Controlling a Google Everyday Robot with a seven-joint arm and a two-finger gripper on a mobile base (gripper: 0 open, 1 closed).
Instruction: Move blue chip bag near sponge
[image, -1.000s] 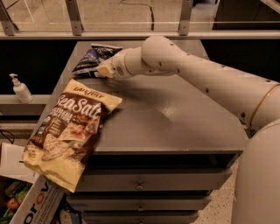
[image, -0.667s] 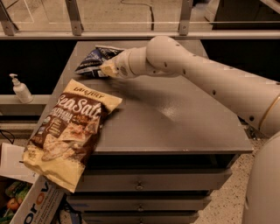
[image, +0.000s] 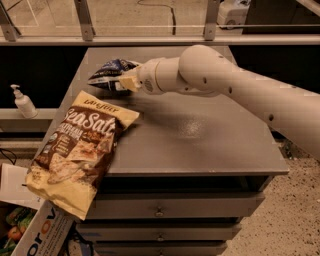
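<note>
At the far left of the cabinet top (image: 200, 135), the gripper (image: 127, 81) meets the right end of the blue bag (image: 107, 74), fingers pinching that end. The blue bag sits crumpled near the back edge. Sea Salt bag (image: 75, 150) lies nearer the front, overhanging the left edge, apart from the blue bag. Pump bottle (image: 23, 102) stands on a ledge further left.

This looks like an office or lab workspace, not a home. The gripper (image: 128, 82) is over the far left part of a grey metal drawer cabinet (image: 200, 145). Beyond it runs a glass railing (image: 212, 20) with metal posts. Left of it a pump bottle (image: 23, 102) stands on a ledge. Below it are speckled flooring (image: 290, 220) and a printed cardboard box (image: 42, 235).
</note>
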